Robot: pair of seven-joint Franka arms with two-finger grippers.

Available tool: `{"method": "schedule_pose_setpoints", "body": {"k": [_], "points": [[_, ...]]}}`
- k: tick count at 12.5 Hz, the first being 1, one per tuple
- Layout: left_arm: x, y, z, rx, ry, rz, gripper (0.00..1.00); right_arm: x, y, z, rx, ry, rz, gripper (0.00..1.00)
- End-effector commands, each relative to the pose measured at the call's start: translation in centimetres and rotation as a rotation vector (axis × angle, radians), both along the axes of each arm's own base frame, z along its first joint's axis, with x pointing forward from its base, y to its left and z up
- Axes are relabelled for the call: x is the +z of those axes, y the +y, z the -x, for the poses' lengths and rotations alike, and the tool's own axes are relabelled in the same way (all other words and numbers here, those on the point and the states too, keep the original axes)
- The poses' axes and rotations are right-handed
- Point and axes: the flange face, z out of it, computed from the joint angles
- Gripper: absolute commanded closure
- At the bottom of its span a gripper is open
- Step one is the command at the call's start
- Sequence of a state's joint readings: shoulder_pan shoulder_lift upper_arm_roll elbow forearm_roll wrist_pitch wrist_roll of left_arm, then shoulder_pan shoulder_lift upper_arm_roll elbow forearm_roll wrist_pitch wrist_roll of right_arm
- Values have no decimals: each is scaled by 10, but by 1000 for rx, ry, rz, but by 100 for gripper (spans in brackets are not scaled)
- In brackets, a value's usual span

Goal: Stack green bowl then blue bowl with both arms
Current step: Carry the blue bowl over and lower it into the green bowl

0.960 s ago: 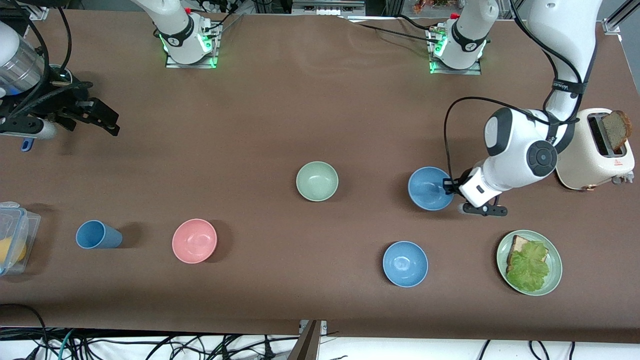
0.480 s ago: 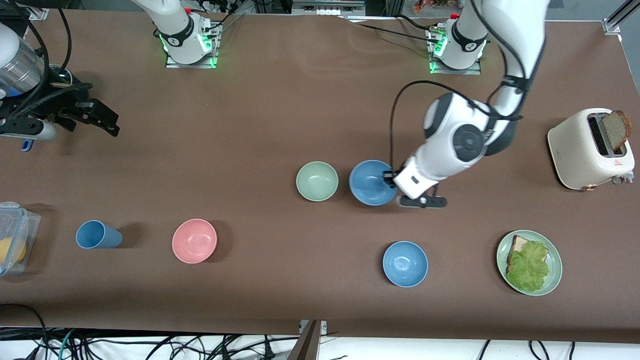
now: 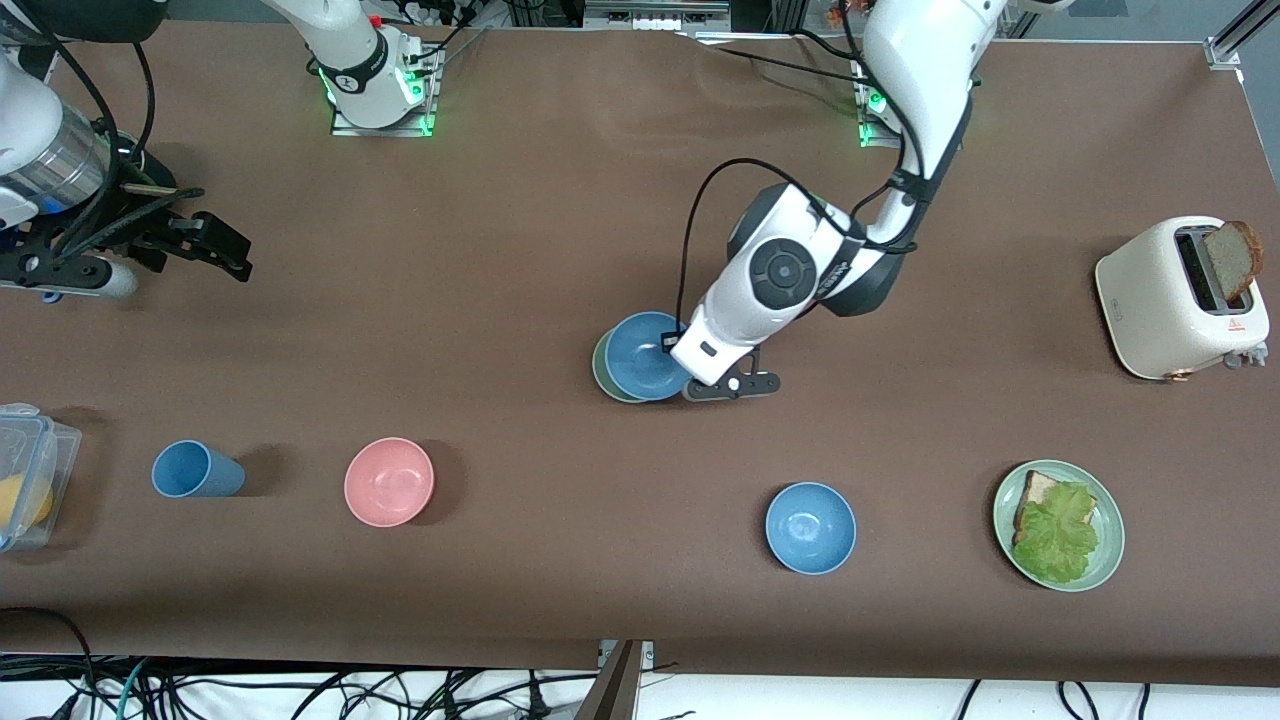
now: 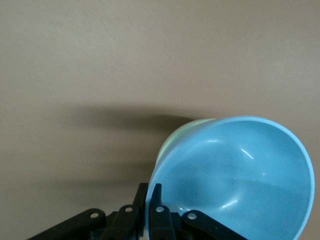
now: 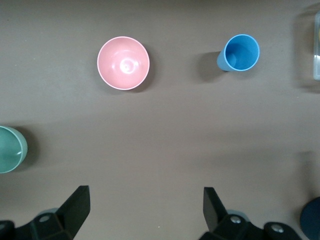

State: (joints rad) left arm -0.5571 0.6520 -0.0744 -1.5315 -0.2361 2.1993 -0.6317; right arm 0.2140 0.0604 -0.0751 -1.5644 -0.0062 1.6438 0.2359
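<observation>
The pale green bowl (image 3: 602,368) sits mid-table, mostly covered. My left gripper (image 3: 680,352) is shut on the rim of the dull blue bowl (image 3: 642,355) and holds it tilted over the green bowl, slightly off-centre toward the left arm's end. In the left wrist view the fingers (image 4: 150,187) pinch the blue bowl's (image 4: 240,180) wall, and the green bowl's rim (image 4: 172,137) shows under it. My right gripper (image 3: 225,248) waits open and empty at the right arm's end of the table, and also shows in the right wrist view (image 5: 145,200).
A glossier blue bowl (image 3: 810,527), a pink bowl (image 3: 389,481) and a blue cup (image 3: 197,469) stand nearer the front camera. A green plate (image 3: 1108,505) with toast and lettuce and a toaster (image 3: 1180,298) are at the left arm's end. A clear container (image 3: 25,480) is at the right arm's end.
My left arm has carried the blue bowl from near the toaster toward the right arm's end, to over the green bowl. The right arm has barely shifted.
</observation>
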Motion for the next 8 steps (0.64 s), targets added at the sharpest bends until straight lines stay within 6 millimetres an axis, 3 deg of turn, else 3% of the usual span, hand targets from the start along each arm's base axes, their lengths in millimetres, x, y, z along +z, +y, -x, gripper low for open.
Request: {"method": "schedule_pose_setpoints", "body": {"k": [1, 3, 5, 7, 8], "points": [[-11, -13, -3, 14, 4, -9, 100, 7, 4, 1, 11, -2, -14, 0], [-19, -18, 0, 11, 0, -11, 100, 12, -6, 1, -6, -10, -15, 0], [-24, -22, 0, 25, 1, -17, 100, 13, -5, 2, -5, -10, -15, 0], [-22, -23, 0, 25, -3, -16, 52, 13, -3, 2, -6, -11, -17, 0], [-21, -23, -1, 38, -3, -15, 36, 13, -2, 2, -5, -10, -16, 0]]}}
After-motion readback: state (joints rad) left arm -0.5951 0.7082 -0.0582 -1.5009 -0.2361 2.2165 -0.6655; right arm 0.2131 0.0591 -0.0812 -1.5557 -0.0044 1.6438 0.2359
